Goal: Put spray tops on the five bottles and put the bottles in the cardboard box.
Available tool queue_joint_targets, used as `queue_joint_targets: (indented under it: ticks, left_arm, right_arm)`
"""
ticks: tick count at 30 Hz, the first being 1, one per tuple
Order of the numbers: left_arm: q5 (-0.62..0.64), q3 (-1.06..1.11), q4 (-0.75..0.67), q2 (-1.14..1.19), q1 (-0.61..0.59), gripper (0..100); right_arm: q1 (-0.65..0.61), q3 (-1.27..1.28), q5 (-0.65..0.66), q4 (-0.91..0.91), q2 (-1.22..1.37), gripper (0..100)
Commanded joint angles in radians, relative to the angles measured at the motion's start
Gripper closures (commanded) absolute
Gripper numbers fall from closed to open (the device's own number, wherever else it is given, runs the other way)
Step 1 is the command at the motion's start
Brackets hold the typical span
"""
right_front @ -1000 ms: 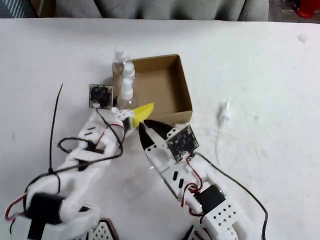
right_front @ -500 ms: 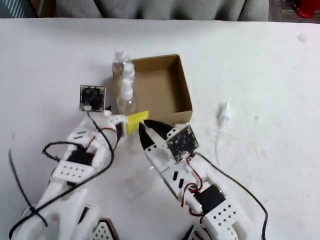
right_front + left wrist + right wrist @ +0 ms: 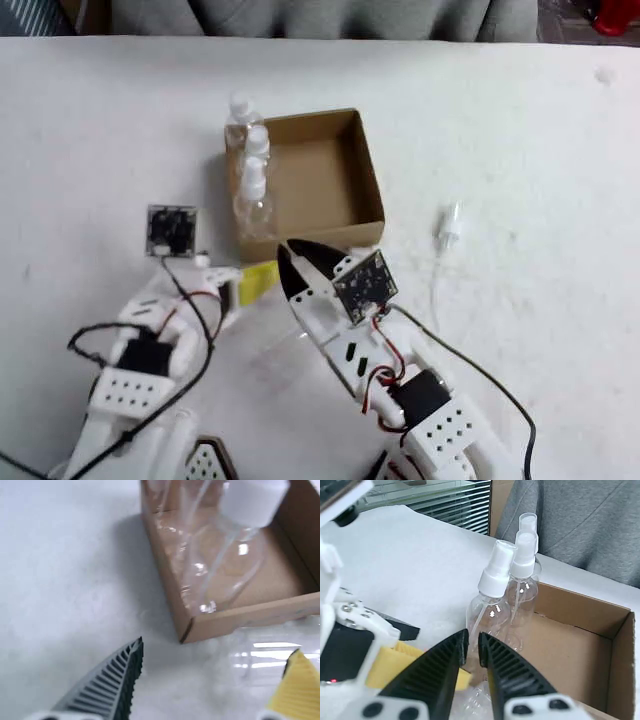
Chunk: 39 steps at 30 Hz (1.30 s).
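Three clear bottles with white spray tops stand in a row inside the cardboard box, against its left wall. The right wrist view has them just beyond my right gripper, whose black fingers stand almost together over a clear bottle lying on the table. That right gripper sits at the box's front wall. My left gripper is open, a little in front of the box's front left corner. Its grey and yellow fingers hold nothing. The nearest bottle stands in the box beyond them.
One loose spray top with its thin tube lies on the white table to the right of the box. The box's right half is bare cardboard. A person in grey sits behind the table's far edge.
My left gripper has drawn back from the bottles at the box's left wall toward the near left, with nothing in it. The right arm has not moved.
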Motion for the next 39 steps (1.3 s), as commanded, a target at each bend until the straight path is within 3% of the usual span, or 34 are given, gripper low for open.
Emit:
queue_joint_targets:
  ticks: [1, 8, 12, 21, 24, 29, 31, 39]
  left_arm:
    - [-0.063, 0.074, 0.015, -0.163, -0.117, 61]
    - [-0.123, 0.181, 0.126, -0.340, -0.302, 61]
    - [-0.117, 0.181, 0.227, -0.377, -0.328, 61]
    - [-0.140, 0.181, 0.272, -0.378, -0.332, 61]
    - [-0.180, 0.181, 0.273, -0.378, -0.332, 69]
    - [-0.201, 0.181, 0.249, -0.378, -0.331, 95]
    - [-0.262, 0.181, 0.242, -0.377, -0.331, 97]
    - [-0.279, 0.181, 0.256, -0.377, -0.331, 95]
  right_arm:
    - [0.002, -0.049, -0.003, 0.070, -0.022, 98.2]
    - [0.002, -0.184, -0.044, 0.384, -0.024, 98.3]
    - [0.002, -0.253, -0.126, 0.573, -0.015, 98.3]
    - [0.008, -0.229, -0.124, 0.616, -0.012, 98.3]
    - [0.005, -0.229, -0.124, 0.618, -0.008, 98.1]
    - [0.005, -0.284, -0.147, 0.636, 0.130, 98.0]
    - [0.002, -0.358, -0.213, 0.688, 0.216, 97.5]
    - [-0.107, -0.509, -0.411, 0.825, 0.412, 74.4]
